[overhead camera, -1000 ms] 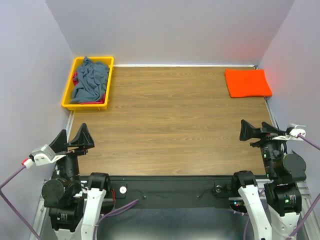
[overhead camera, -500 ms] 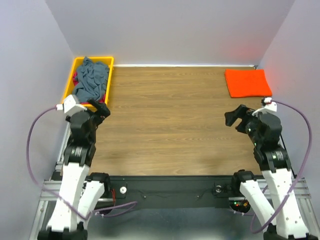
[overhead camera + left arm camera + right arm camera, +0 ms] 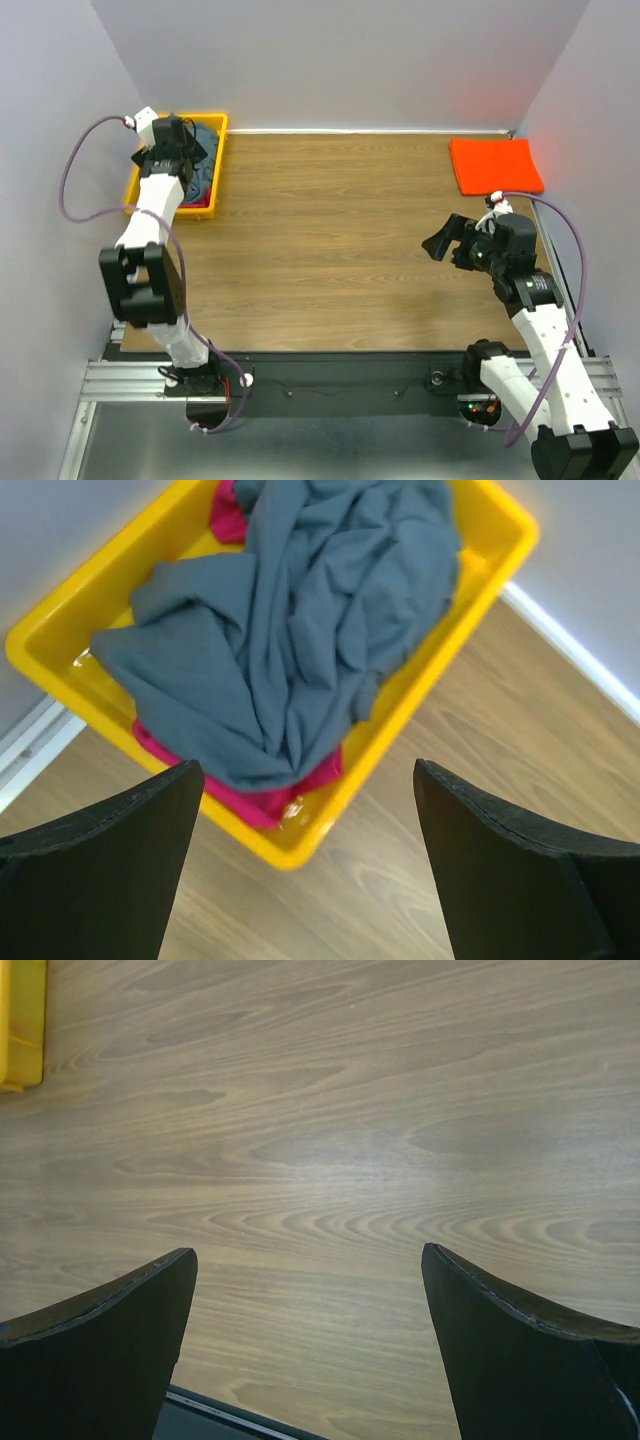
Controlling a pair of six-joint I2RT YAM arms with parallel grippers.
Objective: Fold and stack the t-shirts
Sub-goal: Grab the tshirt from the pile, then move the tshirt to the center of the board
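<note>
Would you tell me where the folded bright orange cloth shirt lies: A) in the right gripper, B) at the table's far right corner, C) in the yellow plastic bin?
B: the folded bright orange cloth shirt lies on the wooden table at its far right corner.

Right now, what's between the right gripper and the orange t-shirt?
Only bare wooden table between the right gripper and the orange t-shirt; the top view shows it.

Bin (image 3: 400, 710) at far-left corner of table (image 3: 340, 230), large t-shirt (image 3: 300, 630) in it on top of another t-shirt (image 3: 270, 802), third t-shirt (image 3: 495, 165) on table's far-right corner, left gripper (image 3: 303, 770) above bin, right gripper (image 3: 308, 1260) over table's right side.
</note>
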